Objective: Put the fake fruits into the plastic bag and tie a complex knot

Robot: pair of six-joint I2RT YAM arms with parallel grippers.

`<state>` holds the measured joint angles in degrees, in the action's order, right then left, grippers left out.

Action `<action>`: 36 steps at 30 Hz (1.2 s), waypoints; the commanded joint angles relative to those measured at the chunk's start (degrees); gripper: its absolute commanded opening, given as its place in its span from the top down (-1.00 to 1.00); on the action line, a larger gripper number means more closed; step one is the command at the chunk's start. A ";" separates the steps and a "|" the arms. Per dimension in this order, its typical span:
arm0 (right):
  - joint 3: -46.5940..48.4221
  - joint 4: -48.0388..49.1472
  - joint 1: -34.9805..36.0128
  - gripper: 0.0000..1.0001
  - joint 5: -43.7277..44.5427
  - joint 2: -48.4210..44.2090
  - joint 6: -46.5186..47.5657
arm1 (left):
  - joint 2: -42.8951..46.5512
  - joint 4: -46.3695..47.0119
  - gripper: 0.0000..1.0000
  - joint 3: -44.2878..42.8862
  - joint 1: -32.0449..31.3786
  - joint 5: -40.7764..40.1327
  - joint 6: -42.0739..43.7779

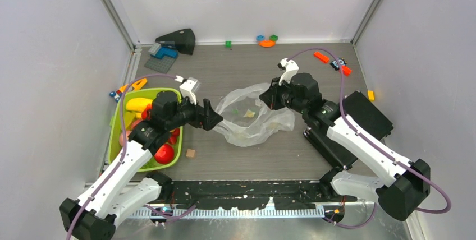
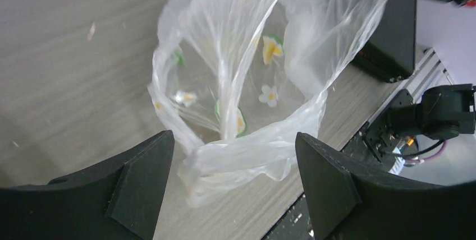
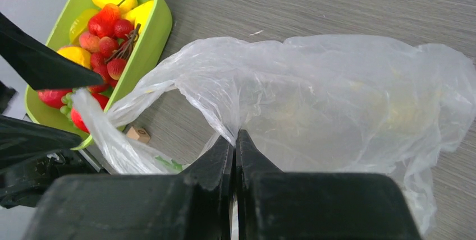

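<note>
The plastic bag (image 1: 252,118) lies open on the table's middle, thin and clear with small yellow and green prints. My right gripper (image 1: 267,101) is shut on the bag's far rim, shown up close in the right wrist view (image 3: 236,139). My left gripper (image 1: 216,120) is open at the bag's left edge. In the left wrist view (image 2: 233,167) a bunched fold of the bag (image 2: 247,83) lies between the fingers (image 2: 140,178), which do not pinch it. The fake fruits (image 1: 147,125) lie in the lime-green tray (image 1: 119,118): lemon, strawberries, apple (image 3: 106,27).
A small brown cube (image 1: 191,153) sits on the table by the tray. Toy bricks lie along the back: a black wedge (image 1: 178,41), a grey-blue plate (image 1: 161,55), orange bricks (image 1: 323,56). A black box (image 1: 367,115) sits under my right arm. Walls close in the table.
</note>
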<state>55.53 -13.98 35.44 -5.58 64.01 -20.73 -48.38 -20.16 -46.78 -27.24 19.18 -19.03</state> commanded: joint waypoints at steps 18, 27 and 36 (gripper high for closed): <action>-2.53 8.89 2.00 0.90 8.65 6.02 -3.21 | 12.74 5.09 -0.61 14.55 -13.08 4.99 -17.95; -3.69 10.25 2.34 0.90 7.68 4.54 -3.02 | 13.09 -7.32 -0.77 3.77 -12.93 -5.16 -8.16; -4.60 10.93 2.70 0.90 6.80 4.27 -2.98 | 7.59 -22.22 -0.90 -8.49 0.15 -9.11 -0.76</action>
<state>51.16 -6.15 37.63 1.43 70.08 -23.33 -38.24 -33.04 -50.48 -34.37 13.06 -25.23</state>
